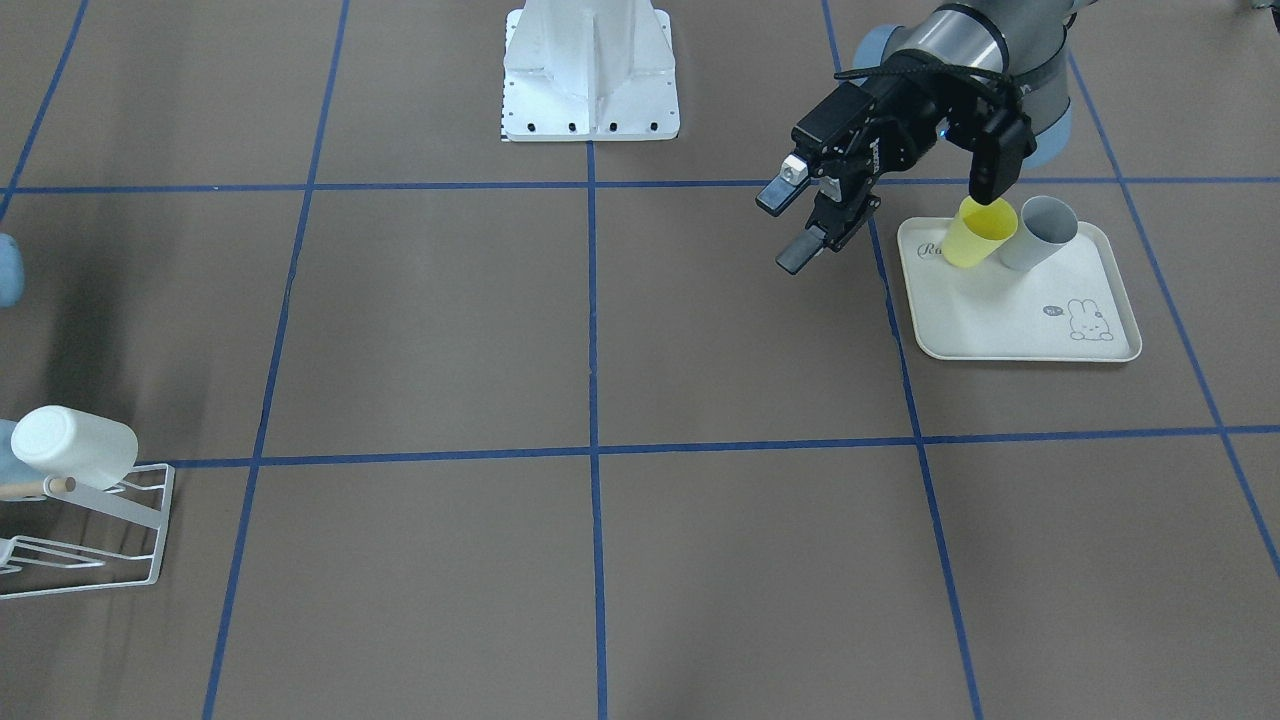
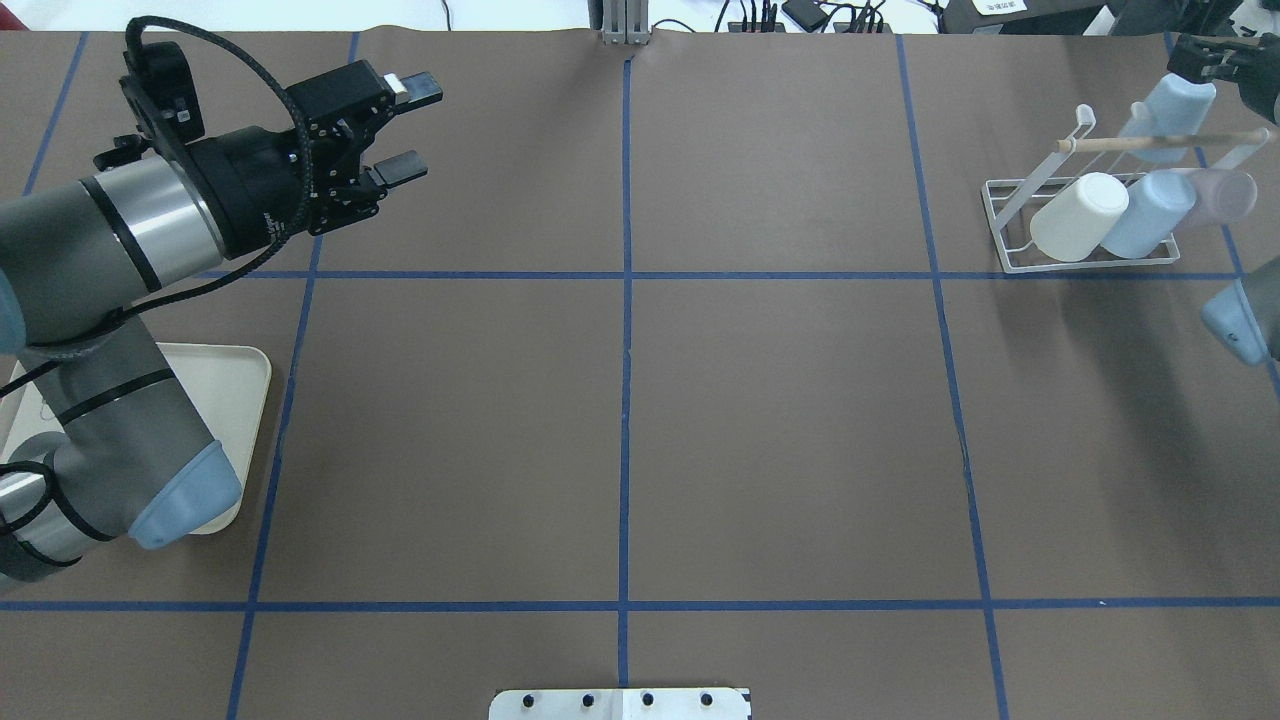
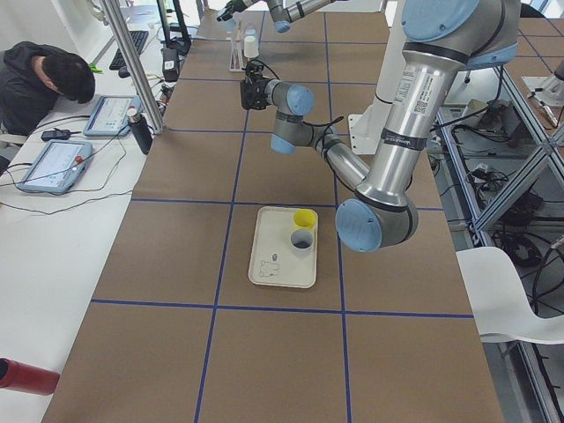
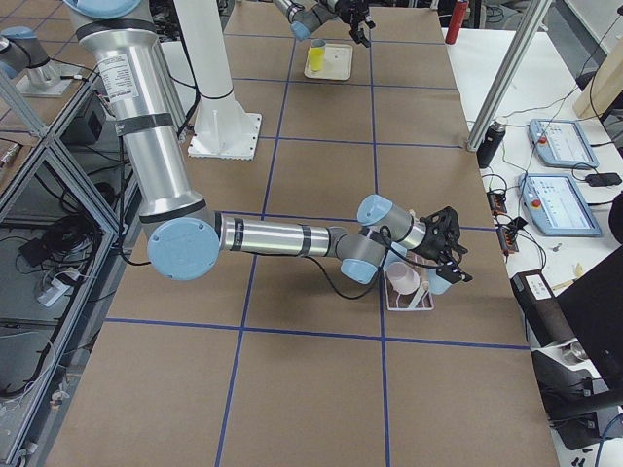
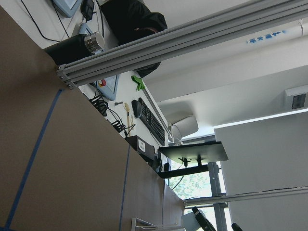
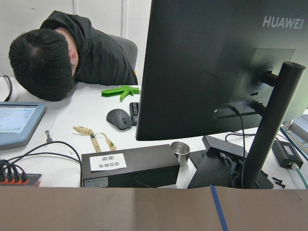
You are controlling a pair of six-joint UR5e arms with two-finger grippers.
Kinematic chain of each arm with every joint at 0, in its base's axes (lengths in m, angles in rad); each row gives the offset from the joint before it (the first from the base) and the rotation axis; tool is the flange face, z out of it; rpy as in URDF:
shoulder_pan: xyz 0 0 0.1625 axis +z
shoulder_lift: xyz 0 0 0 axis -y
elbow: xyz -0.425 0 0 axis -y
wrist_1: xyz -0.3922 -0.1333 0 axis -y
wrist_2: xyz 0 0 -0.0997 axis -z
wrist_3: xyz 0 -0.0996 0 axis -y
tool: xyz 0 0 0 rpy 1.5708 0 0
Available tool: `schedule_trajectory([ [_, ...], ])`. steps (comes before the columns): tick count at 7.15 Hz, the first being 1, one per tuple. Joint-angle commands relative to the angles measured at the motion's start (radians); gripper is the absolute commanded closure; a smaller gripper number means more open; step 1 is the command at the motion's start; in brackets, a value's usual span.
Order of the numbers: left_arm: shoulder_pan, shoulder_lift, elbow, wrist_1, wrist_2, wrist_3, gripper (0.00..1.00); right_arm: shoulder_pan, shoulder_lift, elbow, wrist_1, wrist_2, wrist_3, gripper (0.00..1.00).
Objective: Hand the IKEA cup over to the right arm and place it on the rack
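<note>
A pale blue IKEA cup (image 2: 1172,108) leans on the upper prongs of the white wire rack (image 2: 1010,266) at the far right, beside its wooden peg. My right gripper (image 2: 1215,60) is at that cup's base at the view's edge; whether its fingers grip the cup, I cannot tell. A white cup (image 2: 1075,215), another pale blue one and a pinkish one rest lower on the rack. My left gripper (image 1: 800,222) hovers open and empty just beside the cream tray (image 1: 1000,340). On the tray stand a yellow cup (image 1: 980,232) and a grey cup (image 1: 1040,232).
The white robot base (image 1: 590,70) stands at the table's robot side. Blue tape lines divide the brown table. A person (image 3: 48,79) rests head-down at the desk along the table's far side, among tablets, a monitor and cables.
</note>
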Motion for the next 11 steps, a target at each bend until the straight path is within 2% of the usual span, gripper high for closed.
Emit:
schedule_trajectory([
  [1, -0.001, 0.001, -0.008, 0.009, 0.001, 0.001, 0.00, 0.022, 0.001, 0.017, 0.007, 0.056, -0.001, 0.00],
  [2, -0.003, 0.006, -0.008, 0.012, 0.000, 0.006, 0.00, 0.066, 0.004, 0.055, -0.002, 0.149, 0.001, 0.00],
  [4, -0.055, 0.056, -0.061, 0.100, -0.092, 0.120, 0.00, 0.166, 0.002, 0.112, -0.013, 0.381, 0.024, 0.00],
  [6, -0.153, 0.160, -0.150, 0.234, -0.232, 0.310, 0.00, 0.189, -0.002, 0.251, -0.071, 0.551, 0.244, 0.00],
  [9, -0.283, 0.416, -0.175, 0.239, -0.499, 0.608, 0.00, 0.145, 0.005, 0.381, -0.079, 0.615, 0.589, 0.00],
  [11, -0.303, 0.646, -0.231, 0.237, -0.596, 0.831, 0.00, 0.076, 0.013, 0.444, -0.068, 0.615, 0.788, 0.00],
])
